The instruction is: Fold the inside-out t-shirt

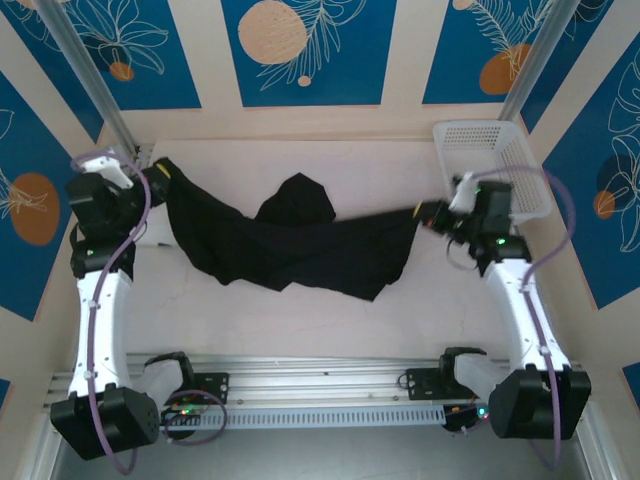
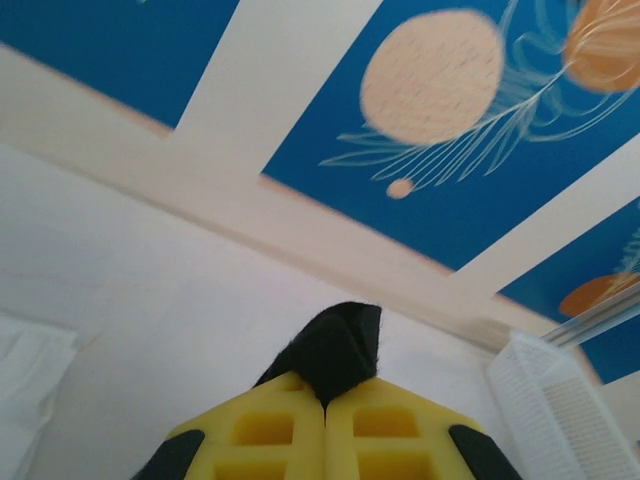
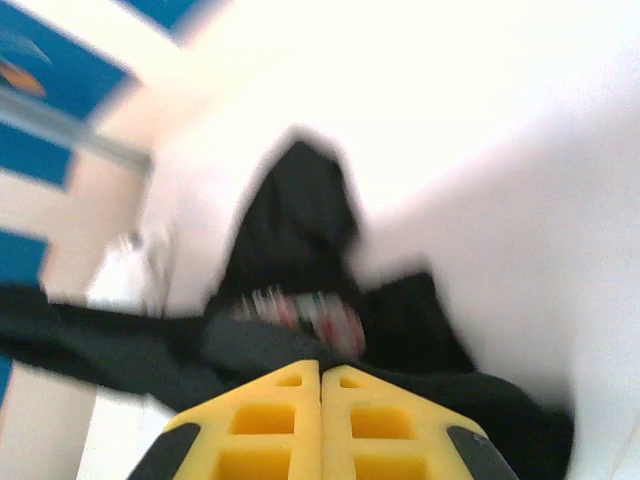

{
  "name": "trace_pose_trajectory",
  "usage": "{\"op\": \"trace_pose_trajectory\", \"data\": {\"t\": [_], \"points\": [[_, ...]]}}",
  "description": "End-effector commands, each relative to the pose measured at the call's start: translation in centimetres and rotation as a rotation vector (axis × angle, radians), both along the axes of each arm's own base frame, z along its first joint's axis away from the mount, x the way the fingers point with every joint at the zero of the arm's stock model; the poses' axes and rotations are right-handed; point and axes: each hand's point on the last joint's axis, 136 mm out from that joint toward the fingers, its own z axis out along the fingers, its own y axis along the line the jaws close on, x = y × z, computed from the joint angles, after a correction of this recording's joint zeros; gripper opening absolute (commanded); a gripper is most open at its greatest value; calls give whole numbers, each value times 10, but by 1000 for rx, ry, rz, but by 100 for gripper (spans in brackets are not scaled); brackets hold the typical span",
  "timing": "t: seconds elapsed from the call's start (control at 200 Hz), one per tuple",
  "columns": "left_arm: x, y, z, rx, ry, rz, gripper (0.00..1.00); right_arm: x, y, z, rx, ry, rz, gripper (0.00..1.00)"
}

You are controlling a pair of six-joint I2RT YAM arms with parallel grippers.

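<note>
While stretched across the table (image 1: 300, 325), the inside-out t-shirt (image 1: 290, 245) sags between the arms. The left gripper (image 1: 152, 182) is closed on its left end; the right gripper (image 1: 428, 213) pinches the right end.

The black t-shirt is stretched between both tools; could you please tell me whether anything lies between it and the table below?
A white towel does: it lies on the table beneath the left part of the t-shirt, and the white basket stands off at the far right corner.

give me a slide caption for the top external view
Left end effector and right end effector hold the black t-shirt stretched between them over the table.
</note>
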Motion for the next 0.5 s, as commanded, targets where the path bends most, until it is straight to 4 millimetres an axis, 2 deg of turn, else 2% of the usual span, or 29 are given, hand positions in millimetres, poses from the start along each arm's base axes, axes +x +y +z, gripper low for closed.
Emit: {"op": "trace_pose_trajectory", "data": {"t": [0.0, 0.13, 0.21, 0.29, 0.39, 0.495], "points": [[-32, -6, 94, 25, -203, -4, 0, -16, -28, 79, -69, -166, -68, 0], [-78, -1, 160, 186, -302, 96, 0, -48, -58, 152, -111, -320, -190, 0], [-107, 3, 194, 270, -354, 169, 0, -69, -62, 182, -136, -386, -232, 0], [-124, 7, 215, 315, -380, 220, 0, -86, -61, 205, -165, -442, -252, 0], [-123, 10, 225, 323, -381, 240, 0, -99, -58, 221, -204, -481, -260, 0], [-90, 15, 212, 287, -343, 210, 0, -91, -59, 220, -195, -483, -243, 0]]}}
